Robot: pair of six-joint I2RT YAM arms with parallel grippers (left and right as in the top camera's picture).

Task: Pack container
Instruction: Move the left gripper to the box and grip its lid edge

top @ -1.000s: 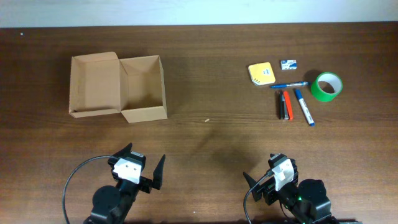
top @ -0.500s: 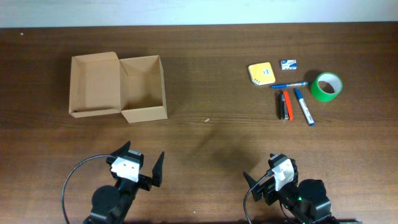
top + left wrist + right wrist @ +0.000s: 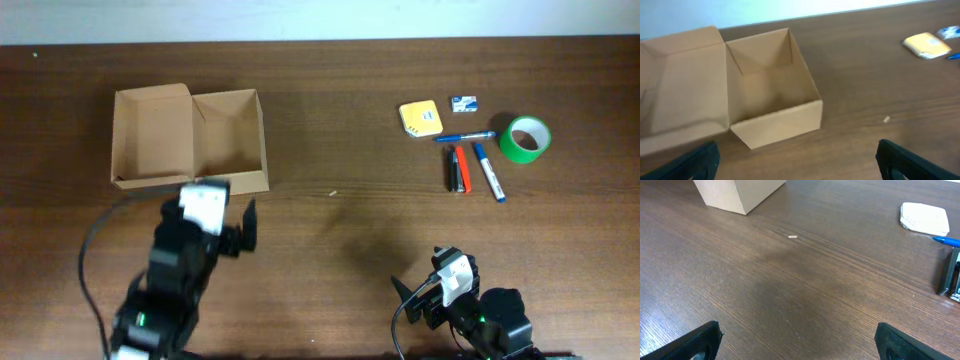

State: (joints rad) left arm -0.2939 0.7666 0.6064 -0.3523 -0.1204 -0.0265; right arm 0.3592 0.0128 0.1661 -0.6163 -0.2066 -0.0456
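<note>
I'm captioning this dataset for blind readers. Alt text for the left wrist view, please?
An open, empty brown cardboard box sits on a wooden table, its lid flap folded back to the left. A yellow pad lies at far right.

Overhead, the left arm (image 3: 172, 275) is blurred and covers part of the near wall of the cardboard box (image 3: 232, 135); both arms run off the bottom edge. The print on the small blue-and-white packet (image 3: 463, 102) is too small to read. The left wrist view cuts off the lid flap (image 3: 685, 85) at left; the right wrist view shows only a box corner.
</note>
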